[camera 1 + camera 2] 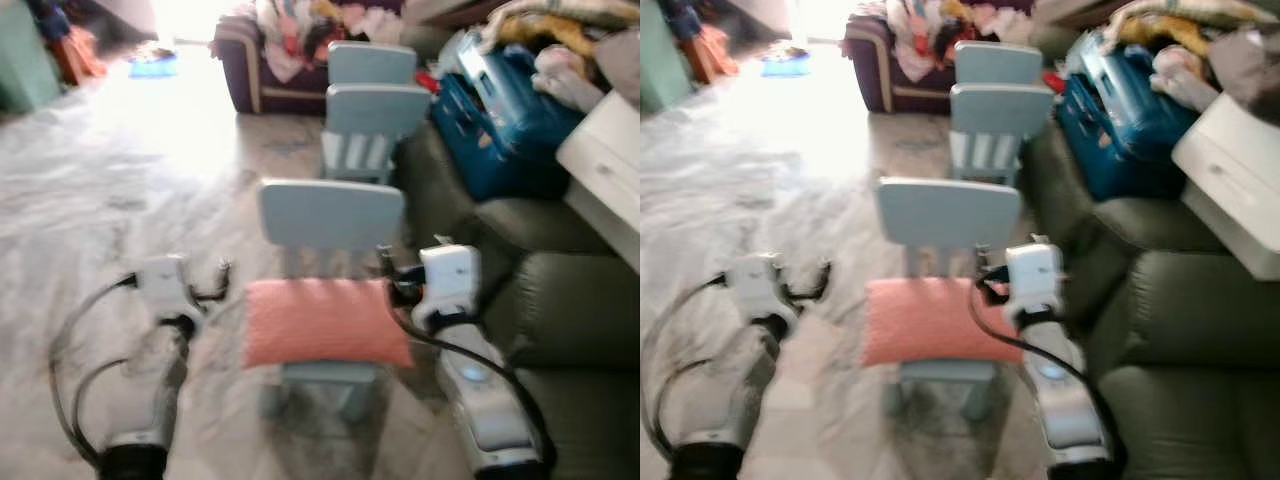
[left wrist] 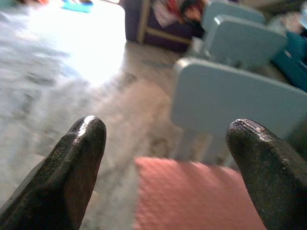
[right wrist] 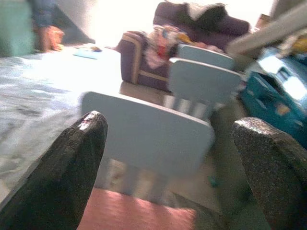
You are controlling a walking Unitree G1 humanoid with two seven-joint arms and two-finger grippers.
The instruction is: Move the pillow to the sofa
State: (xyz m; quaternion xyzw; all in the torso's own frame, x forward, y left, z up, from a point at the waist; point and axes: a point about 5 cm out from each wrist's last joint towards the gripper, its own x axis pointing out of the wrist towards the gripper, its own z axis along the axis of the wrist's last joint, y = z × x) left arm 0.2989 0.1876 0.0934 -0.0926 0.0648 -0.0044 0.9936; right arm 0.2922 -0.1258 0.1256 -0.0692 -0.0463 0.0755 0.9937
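The pink pillow (image 1: pixel 322 322) lies flat on the seat of a small pale blue chair (image 1: pixel 330 215), covering the seat from side to side and overhanging its sides, with the chair's backrest standing just behind it. The left gripper (image 2: pixel 165 143) hovers off the pillow's left edge, its two black fingers (image 2: pixel 79 158) spread wide and grasping nothing; its wrist view looks across the far left corner of the pillow toward the chair back. The right gripper (image 3: pixel 168 143) sits at the pillow's right edge, close beside it, also spread apart and empty, though contact with the fabric cannot be told through the blur. Two more pale blue chairs (image 1: pixel 370 110) stand in a row behind the first one. To the right runs a dark olive sofa (image 1: pixel 570 310), with a blue suitcase (image 1: pixel 500 120) and piled cloth on its far end and a white drawer unit (image 1: pixel 605 165) beside it. A purple sofa heaped with clothes (image 1: pixel 270 50) stands at the far side of the pale marbled floor (image 1: pixel 90 200).
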